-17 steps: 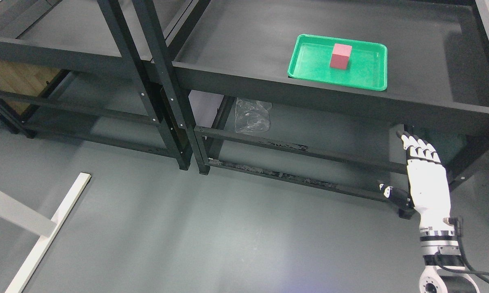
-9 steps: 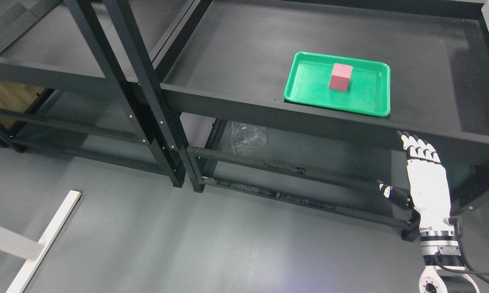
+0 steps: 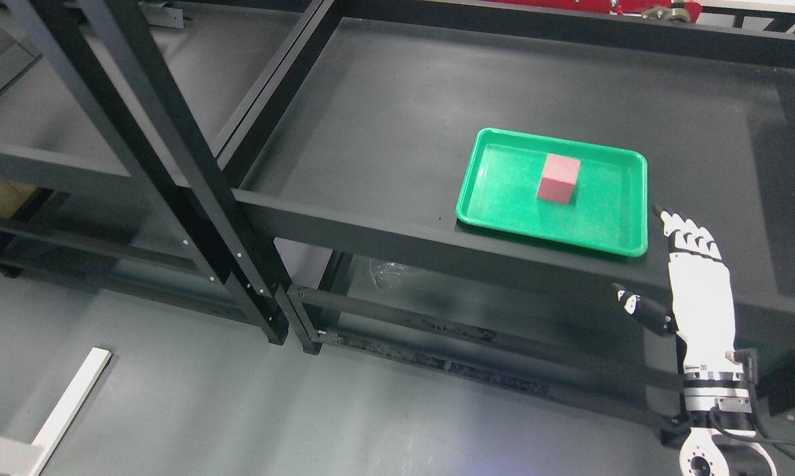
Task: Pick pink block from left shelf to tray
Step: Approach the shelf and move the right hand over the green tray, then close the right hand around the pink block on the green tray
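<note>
A pink block (image 3: 559,178) stands inside the green tray (image 3: 503,198) on the dark shelf (image 3: 384,119), while the robot's right hand (image 3: 692,291), fingers extended and empty, appears to hover just beside the tray's near right corner.

Pink block (image 3: 559,178): a small cube, upright and flat on the floor of the green tray (image 3: 503,198), slightly right of that tray's middle, clear of its rims, seemingly turned a little askew to them.
</note>
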